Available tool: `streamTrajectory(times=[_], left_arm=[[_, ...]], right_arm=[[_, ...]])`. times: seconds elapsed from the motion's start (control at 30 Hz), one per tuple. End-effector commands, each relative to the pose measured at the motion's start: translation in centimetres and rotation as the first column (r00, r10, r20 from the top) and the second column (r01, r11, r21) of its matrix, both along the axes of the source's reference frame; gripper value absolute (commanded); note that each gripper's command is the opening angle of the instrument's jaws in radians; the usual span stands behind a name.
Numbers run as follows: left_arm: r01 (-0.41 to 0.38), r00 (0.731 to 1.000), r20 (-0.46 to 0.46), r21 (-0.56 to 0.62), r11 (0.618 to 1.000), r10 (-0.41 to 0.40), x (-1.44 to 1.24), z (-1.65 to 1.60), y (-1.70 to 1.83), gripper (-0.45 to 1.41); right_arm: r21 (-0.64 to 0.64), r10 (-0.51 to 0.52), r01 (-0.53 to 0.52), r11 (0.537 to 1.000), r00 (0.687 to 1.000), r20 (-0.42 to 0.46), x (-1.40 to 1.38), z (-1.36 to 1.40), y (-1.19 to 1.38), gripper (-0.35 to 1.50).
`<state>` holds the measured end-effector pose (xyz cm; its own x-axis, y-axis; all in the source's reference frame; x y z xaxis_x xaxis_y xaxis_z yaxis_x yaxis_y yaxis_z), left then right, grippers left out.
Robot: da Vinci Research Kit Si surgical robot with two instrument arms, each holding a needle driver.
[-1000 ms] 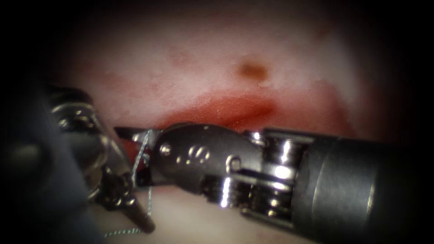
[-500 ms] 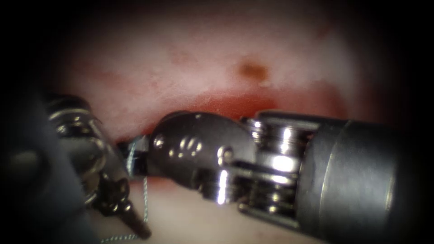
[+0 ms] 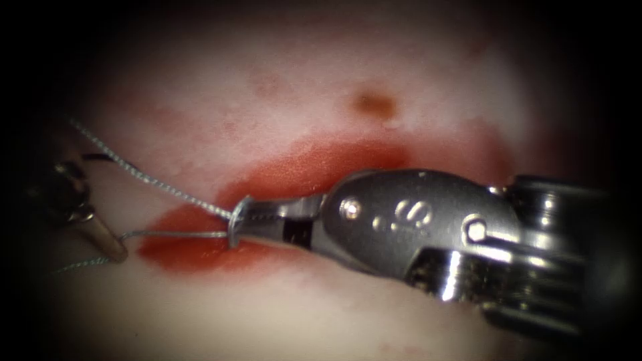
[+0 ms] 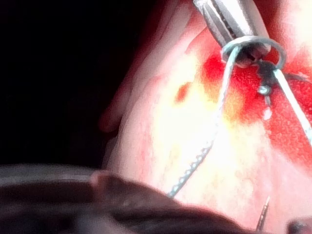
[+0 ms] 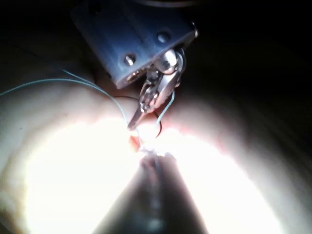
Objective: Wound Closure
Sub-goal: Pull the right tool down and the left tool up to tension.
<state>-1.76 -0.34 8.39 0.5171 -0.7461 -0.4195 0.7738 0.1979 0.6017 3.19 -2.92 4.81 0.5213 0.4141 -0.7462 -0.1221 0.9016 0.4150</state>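
The tissue (image 3: 281,80) has a cut (image 3: 314,167) wet with red fluid (image 3: 194,251). My right tool (image 3: 251,217) lies over the cut with its jaws shut on the thread (image 3: 167,188), and a loop of thread circles the jaw tips (image 4: 253,48). Two strands run left from there. One climbs to the upper left and the other reaches my left tool (image 3: 110,247), left of the cut, whose jaws are shut on the thread (image 5: 139,114). A thin dark curve (image 3: 100,158) beside the left tool may be the needle; I cannot tell. It is not in the tissue.
A small brown spot (image 3: 374,103) marks the tissue behind the cut. A loose strand of thread (image 3: 77,265) trails across the pale tissue below the left tool. The right tool's wrist and shaft (image 3: 535,254) cover the cut's right part.
The right tool's jaws closed and it drew back to the right. The left tool moved away to the left, and the thread now stretches between them, with a loop around the right jaws.
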Motion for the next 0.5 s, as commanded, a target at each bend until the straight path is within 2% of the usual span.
streamTrajectory(times=[0.03, 0.37, 0.5], left_arm=[[0.003, 1.000, 0.002, -0.008, 1.000, -0.003, -0.02, -0.03, 0.13, -0.45], [0.018, 1.000, -0.007, -0.023, 1.000, -0.018, 0.02, -0.03, 0.19, -0.45], [0.025, 0.997, -0.069, -0.084, 0.996, -0.031, 0.15, -0.02, 0.32, -0.45]], right_arm=[[-0.006, 0.003, -0.003, 1.000, 1.000, -0.007, 0.07, -0.04, 0.09, -0.35], [0.033, 0.053, -0.054, 0.998, 0.999, 0.011, 0.02, -0.02, 0.07, -0.35], [0.020, 0.050, -0.051, 0.999, 0.999, 0.010, -0.01, 0.05, 0.03, -0.35]])
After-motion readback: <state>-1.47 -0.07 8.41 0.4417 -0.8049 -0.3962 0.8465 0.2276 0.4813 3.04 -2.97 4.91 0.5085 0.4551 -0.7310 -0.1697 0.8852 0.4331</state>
